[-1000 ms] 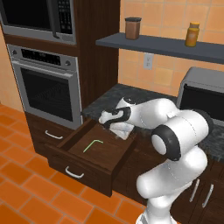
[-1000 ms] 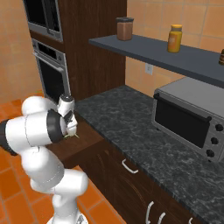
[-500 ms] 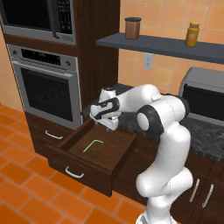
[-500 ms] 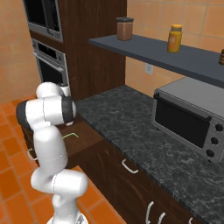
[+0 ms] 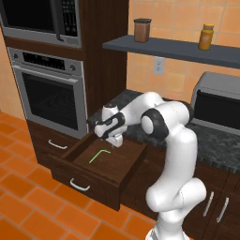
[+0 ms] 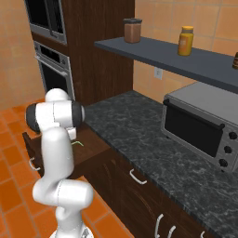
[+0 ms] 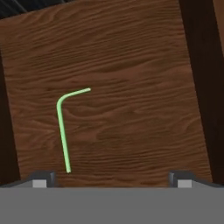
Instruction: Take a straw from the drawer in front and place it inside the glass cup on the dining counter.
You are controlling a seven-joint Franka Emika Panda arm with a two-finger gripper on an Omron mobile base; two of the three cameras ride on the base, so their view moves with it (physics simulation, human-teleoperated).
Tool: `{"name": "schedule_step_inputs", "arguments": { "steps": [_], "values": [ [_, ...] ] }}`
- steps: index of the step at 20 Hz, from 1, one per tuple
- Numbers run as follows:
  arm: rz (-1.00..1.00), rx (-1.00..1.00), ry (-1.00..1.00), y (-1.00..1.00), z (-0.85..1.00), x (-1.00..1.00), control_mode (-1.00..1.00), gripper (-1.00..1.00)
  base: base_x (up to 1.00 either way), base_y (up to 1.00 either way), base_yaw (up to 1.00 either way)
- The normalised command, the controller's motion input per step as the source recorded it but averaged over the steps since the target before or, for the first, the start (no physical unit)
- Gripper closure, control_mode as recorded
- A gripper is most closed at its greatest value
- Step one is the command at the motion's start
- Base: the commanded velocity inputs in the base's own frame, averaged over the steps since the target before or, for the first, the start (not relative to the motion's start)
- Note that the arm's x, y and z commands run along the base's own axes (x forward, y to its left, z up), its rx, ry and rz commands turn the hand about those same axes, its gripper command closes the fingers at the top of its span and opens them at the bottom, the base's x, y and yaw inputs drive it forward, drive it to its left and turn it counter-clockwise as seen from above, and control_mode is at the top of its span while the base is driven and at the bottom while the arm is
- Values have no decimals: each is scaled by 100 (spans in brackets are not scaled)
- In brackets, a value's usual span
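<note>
Tool hangs spread wide and empty over the open drawer, the straw lying flat below, nearer one fingertip: reach step, next it needs centring and descending.

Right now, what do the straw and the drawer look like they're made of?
Straw: looks like thin plastic, smooth pale green, matte, with one bent end; could be coated paper. Drawer: dark brown wood, visible flowing grain on the floor, low-sheen finish; may be veneer. Its handle looks like polished silver metal.
</note>
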Motion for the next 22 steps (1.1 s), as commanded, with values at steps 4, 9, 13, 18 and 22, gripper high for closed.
{"name": "schedule_step_inputs", "arguments": {
  "steps": [4, 9, 13, 18, 22],
  "values": [
    [-4, 0, 2, 0, -44, 20, -100, -100, 0, 0, 0],
    [-6, 0, 1, 1, -17, 28, -100, -100, 0, 0, 0],
    [-7, 0, 7, 5, -18, 31, -100, -100, 0, 0, 0],
    [-6, -3, 3, 13, -25, 27, -100, -100, 0, 0, 0],
    [-3, -6, 0, 23, -43, 27, -100, -100, 0, 0, 0]
  ]
}}
